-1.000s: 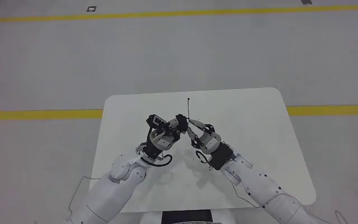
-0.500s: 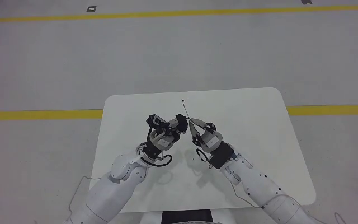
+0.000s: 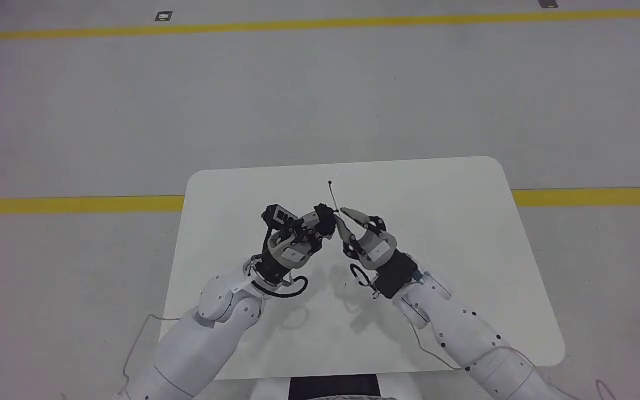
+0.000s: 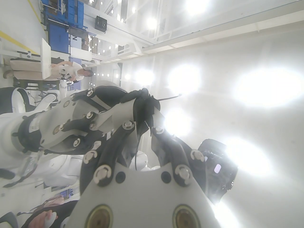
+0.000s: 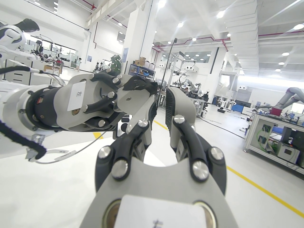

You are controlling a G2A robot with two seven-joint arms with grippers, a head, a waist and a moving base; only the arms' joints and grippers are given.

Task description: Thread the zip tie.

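A thin black zip tie (image 3: 333, 195) stands nearly upright above the middle of the white table (image 3: 450, 200). My left gripper (image 3: 322, 220) is shut on its lower end, with the black pads pinched together. In the left wrist view, the zip tie's tail (image 4: 169, 97) sticks out past the left gripper (image 4: 145, 110). My right gripper (image 3: 347, 222) sits tip to tip with the left one, and it is open. In the right wrist view, the zip tie (image 5: 169, 58) rises from the gap of the right gripper (image 5: 161, 96), beside the left gripper (image 5: 144, 87).
Both arms hover over the table's centre, and bare white surface lies all around them. The table's rounded far edge (image 3: 340, 165) is just beyond the zip tie's tip. Yellow floor lines (image 3: 90, 204) run past the table.
The right gripper's fingers have spread apart and let go of the zip tie. The tie's upper tip swung a little to the left. The left gripper has kept still.
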